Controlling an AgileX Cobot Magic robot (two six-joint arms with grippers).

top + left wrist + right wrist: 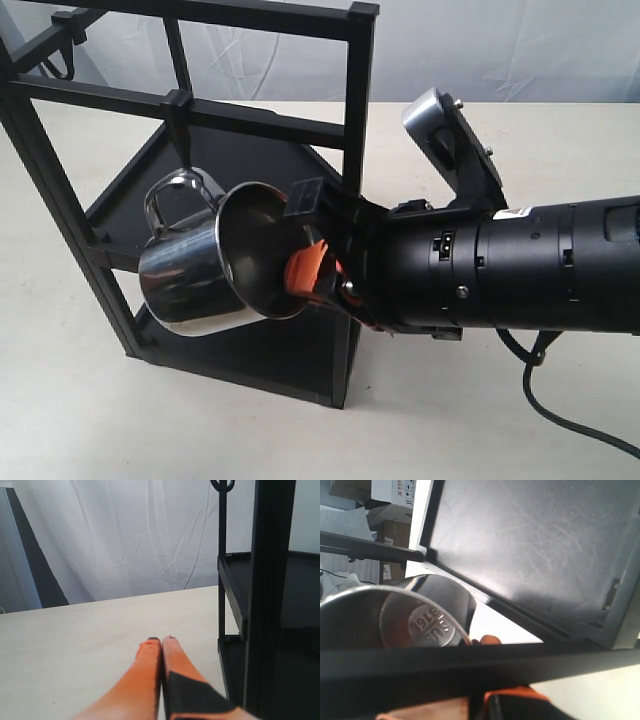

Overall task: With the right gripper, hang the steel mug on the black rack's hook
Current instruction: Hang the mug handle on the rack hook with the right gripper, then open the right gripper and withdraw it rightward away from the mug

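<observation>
Right now my right gripper (318, 268) is clamped on the steel mug (215, 262), one orange-sheathed finger (303, 270) inside the flared rim and the other outside it. I hold the mug tipped on its side, mouth facing back toward my arm, in front of the black rack (358, 120) and above the rack's lower shelf (300, 355). The mug's looped handle (178, 203) points up, and the hook (186, 140), a thin prong hanging from a small clamp block on the rack's crossbar, comes down right at the top of that loop; whether the prong is through the loop I cannot tell. From my right wrist camera I look into the mug (395, 620), with a stamped mark on its base, and past it to the top of a shelf (530, 545). My left gripper (161, 641) is held well above the pale table (75, 640), its orange fingers pressed together and holding nothing, just beside the rack (267, 595).
</observation>
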